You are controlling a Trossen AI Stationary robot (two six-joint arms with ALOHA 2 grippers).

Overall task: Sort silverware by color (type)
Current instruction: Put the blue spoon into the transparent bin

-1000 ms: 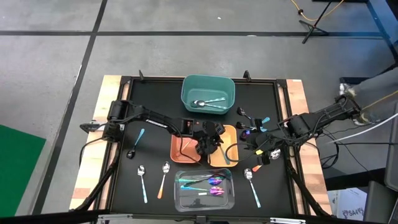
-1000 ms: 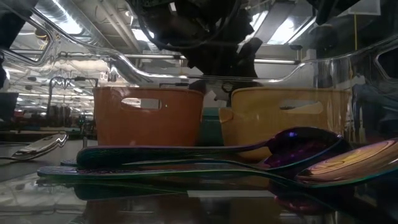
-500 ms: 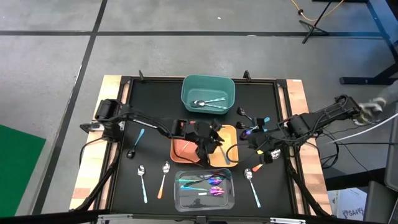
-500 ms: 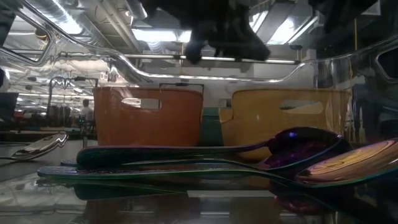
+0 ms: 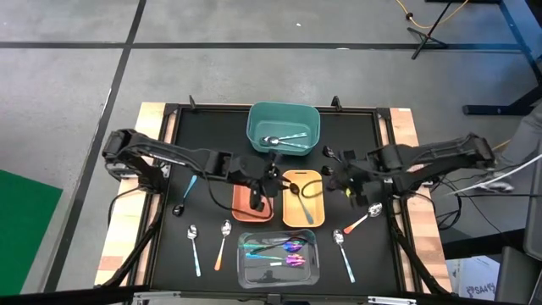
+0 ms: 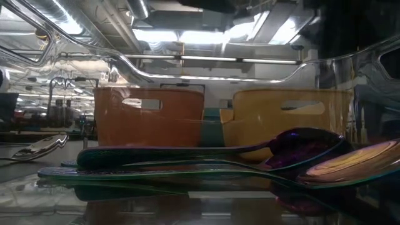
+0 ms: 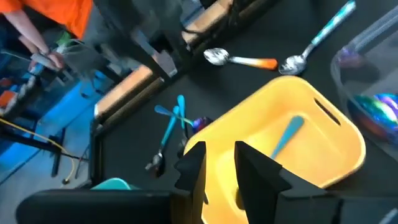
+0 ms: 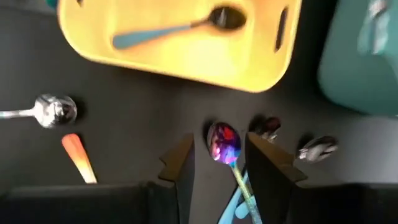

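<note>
My left gripper (image 5: 269,180) hangs open and empty over the gap between the orange bin (image 5: 252,202) and the yellow bin (image 7: 292,134). A teal-handled spoon (image 7: 286,137) lies in the yellow bin. My right gripper (image 8: 219,138) is open above an iridescent spoon (image 8: 224,144), which lies on the mat among teal-handled, black-headed spoons (image 5: 339,163). Its fingers stand on either side of the spoon in the wrist view, clear above it. Silver spoons (image 5: 284,140) lie in the teal bin (image 5: 283,114). Iridescent spoons (image 6: 206,156) lie in the clear bin (image 5: 279,273).
Loose on the black mat are a teal-handled black spoon (image 5: 185,195), two silver spoons (image 5: 208,241) at the near left, and two more (image 5: 347,237) at the near right. The wooden table edges (image 5: 127,212) flank the mat. A person in orange (image 7: 56,18) stands beyond the table.
My left gripper has risen from low between the orange and yellow bins, drawn back toward the table's left and rolled about its own line. My right gripper has swung toward the far edge and a little left, coming over the spoon cluster. Both fingertip gaps look unchanged.
</note>
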